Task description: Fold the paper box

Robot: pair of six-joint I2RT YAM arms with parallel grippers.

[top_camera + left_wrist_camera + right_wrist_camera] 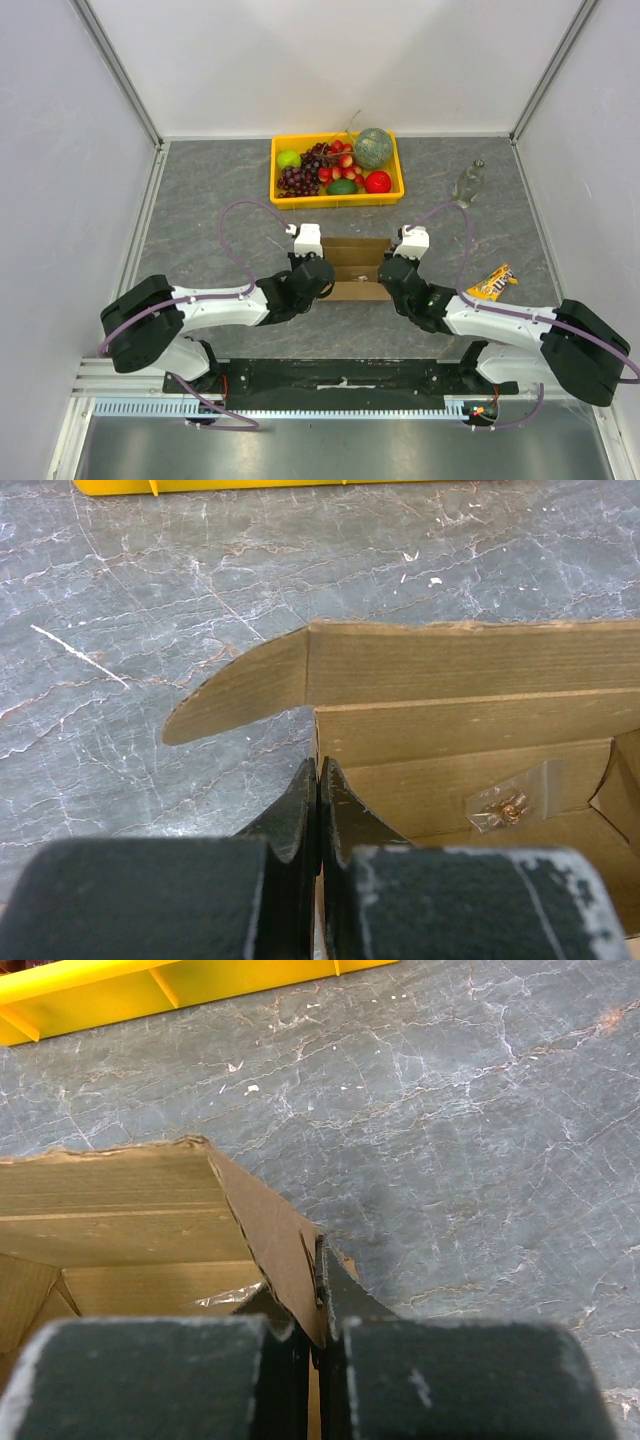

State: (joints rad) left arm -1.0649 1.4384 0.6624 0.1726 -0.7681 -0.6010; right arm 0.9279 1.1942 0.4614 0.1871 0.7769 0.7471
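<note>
Left gripper (318,790) and right gripper (320,1272) pinch opposite walls of the box (355,262). Likely light, stiff, easily creased; best held at wall edges

Grey marbled table (200,190); plain white walls (330,60); aluminium corner posts (118,72).

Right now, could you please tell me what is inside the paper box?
A small clear plastic packet holding something brownish lies on the floor of the paper box. The left fingers and right fingers cover the near interior.
</note>
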